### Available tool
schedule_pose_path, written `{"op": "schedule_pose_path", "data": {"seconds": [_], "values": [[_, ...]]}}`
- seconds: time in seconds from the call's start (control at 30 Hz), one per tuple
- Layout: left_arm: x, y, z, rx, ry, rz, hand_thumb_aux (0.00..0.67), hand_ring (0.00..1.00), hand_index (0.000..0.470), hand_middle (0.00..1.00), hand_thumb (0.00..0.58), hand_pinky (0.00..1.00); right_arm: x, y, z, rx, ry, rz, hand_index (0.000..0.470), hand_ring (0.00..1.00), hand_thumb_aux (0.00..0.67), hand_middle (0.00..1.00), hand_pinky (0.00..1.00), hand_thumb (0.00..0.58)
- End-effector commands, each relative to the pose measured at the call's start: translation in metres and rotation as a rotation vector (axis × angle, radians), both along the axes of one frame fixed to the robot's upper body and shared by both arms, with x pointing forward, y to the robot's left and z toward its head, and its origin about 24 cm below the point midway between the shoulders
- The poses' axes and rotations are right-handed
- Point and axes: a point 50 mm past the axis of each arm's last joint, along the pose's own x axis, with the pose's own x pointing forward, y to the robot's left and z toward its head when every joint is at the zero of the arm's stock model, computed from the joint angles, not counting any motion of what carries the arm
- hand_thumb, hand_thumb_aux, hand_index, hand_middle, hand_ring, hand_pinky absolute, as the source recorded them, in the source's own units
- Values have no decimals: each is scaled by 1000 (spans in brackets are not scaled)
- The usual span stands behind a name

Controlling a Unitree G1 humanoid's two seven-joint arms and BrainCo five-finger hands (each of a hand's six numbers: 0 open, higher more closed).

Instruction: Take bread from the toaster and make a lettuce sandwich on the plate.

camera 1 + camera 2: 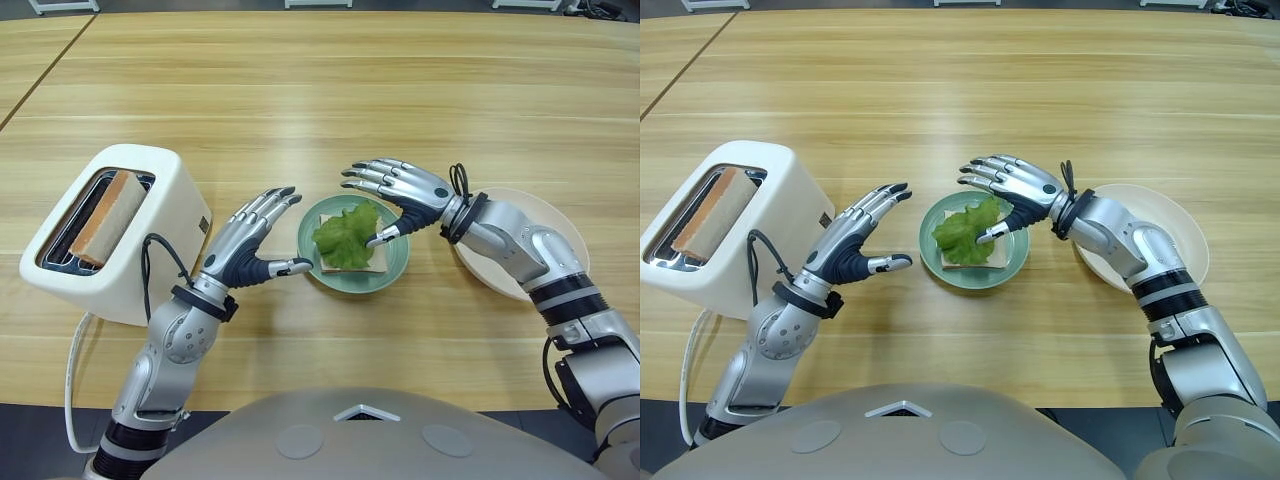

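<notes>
Toaster (150,235): cream-white. Bread slice (105,215) in its slot: tan face, brown crust. Green plate (388,278): pale, plain. Lettuce (345,235) on it: bright green. Second plate (548,225), right of green plate: off-white. Table (320,90): light wood grain. Left hand (245,248), right hand (408,188): silver, black palms.

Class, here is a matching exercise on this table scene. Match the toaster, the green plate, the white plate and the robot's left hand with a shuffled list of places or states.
Things:
1. toaster
2. green plate
3. white plate
4. left hand

Places or states:
A. farthest to the robot's right
B. has a bread slice in its slot
C. open, between toaster and green plate
D. carries the lettuce

Pairs: 1-B, 2-D, 3-A, 4-C
</notes>
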Motion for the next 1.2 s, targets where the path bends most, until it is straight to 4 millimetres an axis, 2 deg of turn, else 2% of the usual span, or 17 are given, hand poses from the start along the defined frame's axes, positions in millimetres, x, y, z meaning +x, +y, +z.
{"op": "schedule_pose_path", "data": {"seconds": [0.03, 0.1, 0.13, 0.23, 0.33, 0.4, 0.47, 0.57, 0.77, 0.83, 0.87, 0.9, 0.97, 1.0, 1.03, 1.07, 1.2], "values": [[-1, 1, 1, -6, 11, -1, 0, 0, 0, 0, 0, 0, -12, -4, -13, -43, 82, 23, 0, 0, 0, 0, 0, 0], [-2, -1, 5, -59, 12, -14, 0, 0, 0, 0, 0, 0, -18, -4, -16, -40, 105, 37, 0, 0, 0, 0, 0, 0], [-3, -1, 14, -102, -13, -21, 16, 0, 11, 0, 27, 0, -20, -6, -13, -11, 103, 33, 0, 0, 0, 0, 0, 0], [-9, 11, 65, -113, -206, -9, 0, 0, 0, 0, 0, 0, -30, -9, 1, 178, 99, 25, 0, 0, 0, 0, 0, 0], [-20, 37, 110, 82, -399, 106, 0, 0, 0, 0, 0, 0, -44, -13, 13, 381, 103, 22, 0, 0, 0, 0, 0, 0], [-25, 64, 124, 258, -435, 252, 0, 0, 0, 0, 0, 0, -53, -16, 23, 491, 99, 18, 0, 0, 0, 0, 0, 0], [-26, 94, 118, 421, -350, 385, 0, 0, 0, 0, 0, 0, -60, -19, 30, 561, 101, 14, 0, 0, 0, 0, 0, 0], [-33, 128, 97, 543, -174, 513, 0, 0, 0, 0, 0, 0, -66, -21, 31, 579, 115, -2, 0, 0, 0, 0, 0, 0], [-47, 155, 64, 557, 15, 615, 0, 0, 0, 0, 0, 0, -69, -18, 28, 561, 138, 1, 0, 0, 0, 0, 0, 0], [-50, 160, 59, 545, 39, 638, 81, 0, 57, 0, 132, 0, -68, -18, 28, 552, 140, 3, 0, 0, 0, 0, 0, 0], [-51, 161, 57, 538, 44, 643, 95, 0, 66, 0, 152, 0, -68, -18, 27, 549, 141, 4, 0, 0, 0, 0, 0, 0], [-50, 161, 56, 528, 48, 639, 210, 0, 147, 0, 307, 0, -69, -18, 27, 542, 140, 5, 0, 0, 0, 0, 0, 0], [-48, 158, 53, 504, 54, 617, 360, 0, 253, 0, 456, 0, -69, -18, 26, 533, 139, 4, 0, 0, 0, 0, 0, 0], [-46, 157, 52, 498, 54, 610, 502, 0, 352, 0, 543, 0, -69, -18, 25, 529, 139, 2, 0, 0, 0, 0, 0, 0], [-46, 156, 52, 492, 52, 605, 617, 0, 433, 0, 576, 0, -69, -18, 25, 527, 138, 1, 0, 0, 0, 0, 0, 0], [-45, 156, 52, 488, 49, 604, 670, 0, 470, 0, 580, 0, -70, -19, 25, 525, 137, 0, 0, 0, 0, 0, 0, 0], [-42, 151, 59, 437, -14, 579, 670, 0, 470, 0, 580, 0, -70, -19, 23, 512, 132, -3, 0, 0, 0, 0, 0, 0]]}}
